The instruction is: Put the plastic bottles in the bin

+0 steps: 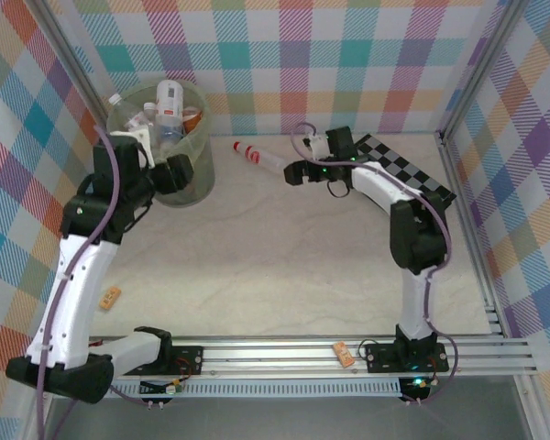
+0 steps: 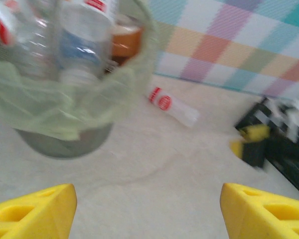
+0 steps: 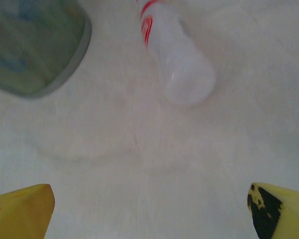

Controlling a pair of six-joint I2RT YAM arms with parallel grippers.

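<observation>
While a bottle [image 1: 259, 157] lies near it, right gripper [image 3: 149, 209] wide apart, empty, left gripper [image 2: 148, 211] likewise beside bin [image 1: 200, 147].

One tall round translucent pale-green bin [image 1: 200, 174] is counted; at least four plastic bottles [image 1: 169, 103] are made out inside it, and one clear red-labelled bottle [image 1: 259, 157] outside. One black-and-white checkerboard [image 1: 399, 165] and two small tan blocks [image 1: 110, 297] are also counted.
</observation>
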